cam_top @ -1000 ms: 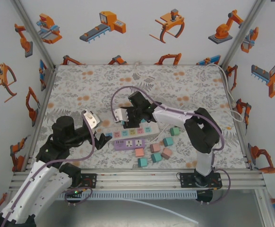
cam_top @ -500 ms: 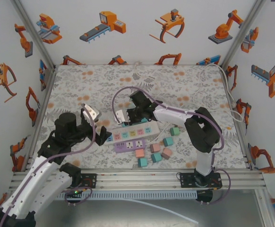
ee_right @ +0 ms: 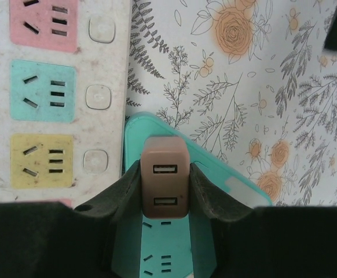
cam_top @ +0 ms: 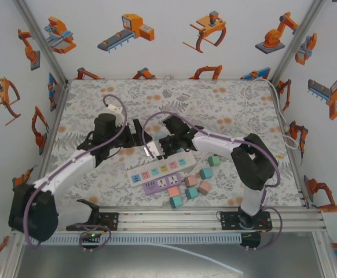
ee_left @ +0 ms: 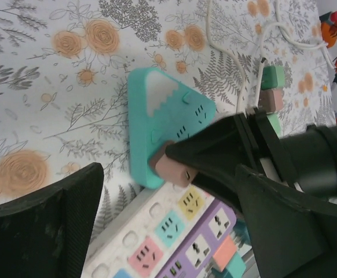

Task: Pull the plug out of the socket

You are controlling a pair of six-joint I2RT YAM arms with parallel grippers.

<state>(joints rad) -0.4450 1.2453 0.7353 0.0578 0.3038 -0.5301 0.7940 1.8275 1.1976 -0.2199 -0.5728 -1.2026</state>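
The right gripper (ee_right: 164,194) is clamping the plug (ee_right: 165,174), not yet freed from the socket (ee_right: 157,255) beneath; the left gripper (ee_left: 168,231) is gaping alongside.

White-black arms (cam_top: 64,171) (purple cables (cam_top: 157,114))

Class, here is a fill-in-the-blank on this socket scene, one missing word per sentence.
The right claw is shut on the brown ____. The teal socket is shaped like a ____. The left claw stands ____. Beside the white power strip lies a ____ power strip.
Missing words: plug, triangle, open, purple.
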